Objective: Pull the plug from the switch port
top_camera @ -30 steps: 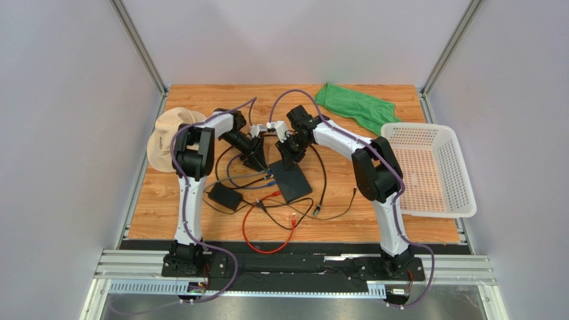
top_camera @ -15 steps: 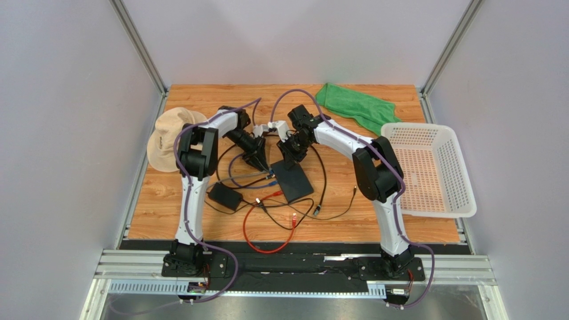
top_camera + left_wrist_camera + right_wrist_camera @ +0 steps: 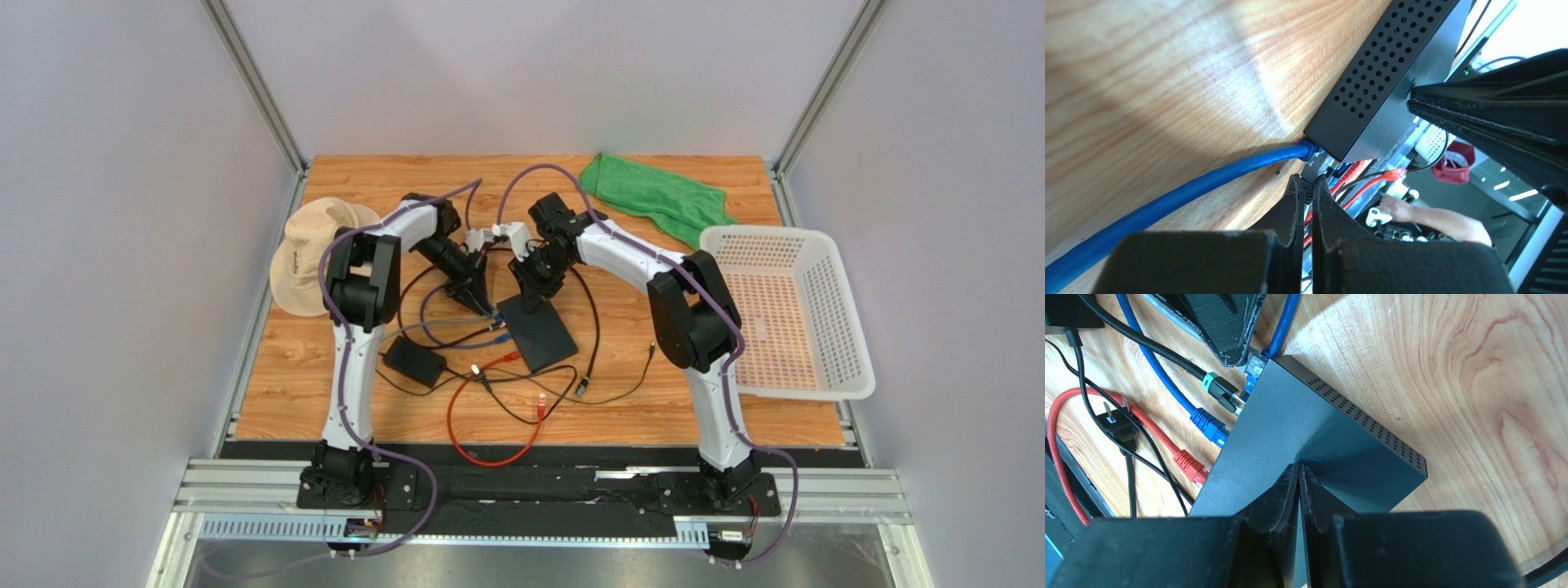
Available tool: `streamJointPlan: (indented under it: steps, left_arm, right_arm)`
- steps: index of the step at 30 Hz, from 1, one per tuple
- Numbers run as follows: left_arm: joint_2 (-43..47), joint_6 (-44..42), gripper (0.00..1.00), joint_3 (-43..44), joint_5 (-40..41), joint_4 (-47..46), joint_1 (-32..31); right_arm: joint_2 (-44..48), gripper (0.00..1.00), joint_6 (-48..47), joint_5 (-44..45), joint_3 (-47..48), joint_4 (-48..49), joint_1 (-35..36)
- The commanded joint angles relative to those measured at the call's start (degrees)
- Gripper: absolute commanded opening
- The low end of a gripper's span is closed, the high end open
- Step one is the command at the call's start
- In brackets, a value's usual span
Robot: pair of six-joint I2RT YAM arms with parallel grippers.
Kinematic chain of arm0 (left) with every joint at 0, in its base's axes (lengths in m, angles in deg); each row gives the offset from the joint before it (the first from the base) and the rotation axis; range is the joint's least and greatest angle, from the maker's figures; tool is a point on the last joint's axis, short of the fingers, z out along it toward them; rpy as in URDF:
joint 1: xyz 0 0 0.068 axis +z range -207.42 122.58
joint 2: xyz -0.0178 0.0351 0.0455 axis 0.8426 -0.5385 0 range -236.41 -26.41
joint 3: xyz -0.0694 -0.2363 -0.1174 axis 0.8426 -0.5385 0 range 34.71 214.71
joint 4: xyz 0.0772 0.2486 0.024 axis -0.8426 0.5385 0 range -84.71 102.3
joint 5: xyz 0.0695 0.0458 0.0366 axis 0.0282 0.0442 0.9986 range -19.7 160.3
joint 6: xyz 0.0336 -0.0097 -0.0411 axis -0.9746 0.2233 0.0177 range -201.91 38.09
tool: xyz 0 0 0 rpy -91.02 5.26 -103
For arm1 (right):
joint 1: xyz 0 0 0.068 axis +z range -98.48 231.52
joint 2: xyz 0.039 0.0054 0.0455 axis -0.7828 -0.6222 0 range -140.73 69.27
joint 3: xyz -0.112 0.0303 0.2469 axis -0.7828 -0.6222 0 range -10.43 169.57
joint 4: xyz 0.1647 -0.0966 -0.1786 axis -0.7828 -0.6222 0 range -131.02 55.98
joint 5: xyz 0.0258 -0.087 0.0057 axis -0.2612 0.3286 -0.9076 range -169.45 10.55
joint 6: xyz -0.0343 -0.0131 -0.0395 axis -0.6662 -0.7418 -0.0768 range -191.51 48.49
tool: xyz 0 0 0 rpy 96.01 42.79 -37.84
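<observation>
Left wrist view: grab step, left pincer (image 3: 1306, 193) pressed together on nothing just below the blue plug (image 3: 1308, 149); right pincer (image 3: 1298, 478) too. Next: spread, straddle it.

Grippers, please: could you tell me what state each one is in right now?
Left gripper: closed, nothing visibly held.
Right gripper: closed, nothing visibly held.

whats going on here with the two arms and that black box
Two robot arms are working on a flat black switch box. The right tool is shut, and its tips appear to press on the box's top, as if pinning it. The left tool is shut next to the corner port where a blue cable goes in. That cable runs beside the tool's fingers, not between them. The plug is still seated in the box.
</observation>
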Motion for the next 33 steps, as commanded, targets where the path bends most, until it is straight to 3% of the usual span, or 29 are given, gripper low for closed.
streamJointPlan:
  steps: [1, 12, 13, 16, 20, 29, 33]
  left_arm:
    - [-0.35, -5.15, 0.0, -4.03, 6.25, 7.12, 0.46]
    - [3.52, -5.15, 0.0, -5.09, 7.03, 7.74, 2.31]
    - [3.69, -5.06, 0.09, -5.09, 6.86, 7.05, 2.31]
    - [5.71, -4.28, 0.12, -5.97, 5.45, 2.92, 2.31]
    - [7.73, -4.36, 0.0, -3.35, 4.48, 2.46, 2.75]
    - [7.48, -10.59, 0.0, 8.78, 5.8, 12.73, 9.68]
    - [8.79, -12.62, 0.0, 12.48, 10.01, 12.49, 13.64]
  right_arm:
    - [-3.29, 0.13, -2.54, 8.59, -3.05, -1.41, -0.18]
    - [-3.11, 0.1, -2.63, 10.96, -4.8, -1.23, -0.27]
    - [-3.11, 0.1, -2.63, 10.96, -4.63, -1.23, -0.27]
    - [-3.11, 0.1, -2.54, 10.7, -4.19, -1.23, -0.27]
    - [-2.59, 0.1, -3.33, 11.22, -4.54, -1.23, -0.27]
    - [-1.97, 0.1, -3.77, 11.4, -5.16, -0.97, -0.27]
    - [-2.15, 0.1, -3.6, 11.4, -4.8, -1.06, -0.18]
